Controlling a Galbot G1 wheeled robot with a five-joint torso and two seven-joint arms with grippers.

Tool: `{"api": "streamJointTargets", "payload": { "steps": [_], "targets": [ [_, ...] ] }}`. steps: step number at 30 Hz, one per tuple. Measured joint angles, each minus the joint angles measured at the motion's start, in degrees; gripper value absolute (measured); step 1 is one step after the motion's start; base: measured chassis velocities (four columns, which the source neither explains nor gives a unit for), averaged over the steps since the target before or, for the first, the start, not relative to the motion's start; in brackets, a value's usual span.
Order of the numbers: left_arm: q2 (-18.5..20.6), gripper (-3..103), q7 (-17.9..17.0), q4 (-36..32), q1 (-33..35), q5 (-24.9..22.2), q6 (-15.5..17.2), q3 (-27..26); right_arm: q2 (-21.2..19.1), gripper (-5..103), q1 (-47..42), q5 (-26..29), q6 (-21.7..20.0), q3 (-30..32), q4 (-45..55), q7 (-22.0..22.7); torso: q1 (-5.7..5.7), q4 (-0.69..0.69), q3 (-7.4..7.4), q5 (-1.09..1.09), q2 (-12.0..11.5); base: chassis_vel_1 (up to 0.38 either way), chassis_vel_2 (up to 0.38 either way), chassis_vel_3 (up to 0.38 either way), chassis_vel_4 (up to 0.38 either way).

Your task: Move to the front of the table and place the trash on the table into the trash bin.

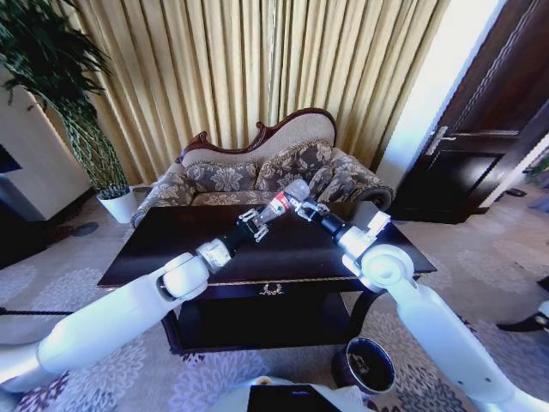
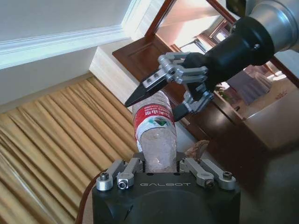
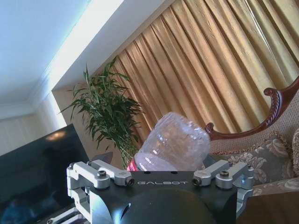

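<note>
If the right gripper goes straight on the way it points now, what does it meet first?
The bottle. The right gripper already has its open fingers at the bottle's far end, while the left gripper holds the other end. Whether they touch it yet is unclear.

The bottle (image 1: 286,199) hung above the tabletop's (image 1: 171,249) middle; the trash bin (image 1: 364,365) stood on the floor off its front right corner.

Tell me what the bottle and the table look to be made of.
Bottle: apparently thin clear plastic, since the curtain shows through it, with a glossy red printed label. Table: seemingly dark, highly polished wood, since its top mirrors the room, with gold-coloured edge trim.
</note>
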Motion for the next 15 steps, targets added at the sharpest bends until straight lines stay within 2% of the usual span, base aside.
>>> {"api": "streamJointTargets", "payload": {
  "steps": [7,8,10,15],
  "targets": [
    [-1.34,29,-0.51,0.59,-4.16,-1.45,0.8,4.48,-0.26,102,-1.01,-1.15,-0.02,1.09,0.83,0.04,0.0,-0.01,0.0,0.01,0.0,0.0,0.0,0.0,0.0],
    [-1.49,28,-0.72,0.49,-4.63,-1.84,1.07,5.11,-0.35,98,-1.15,-1.16,-0.03,1.44,0.93,0.04,0.0,-0.01,0.0,0.0,0.0,0.0,0.0,0.0,0.0],
    [-1.56,27,-0.79,0.42,-4.86,-1.96,1.16,5.36,-0.44,98,-1.24,-1.16,-0.03,1.69,0.96,0.04,0.0,0.0,0.0,0.0,0.0,0.0,0.0,0.0,0.0],
    [-1.56,27,-0.89,0.06,-5.09,-2.29,1.52,5.89,-0.97,85,-2.02,-1.0,-0.04,2.97,1.48,0.04,0.0,0.0,0.0,0.0,0.0,0.0,0.0,0.0,0.0]
  ]
}}
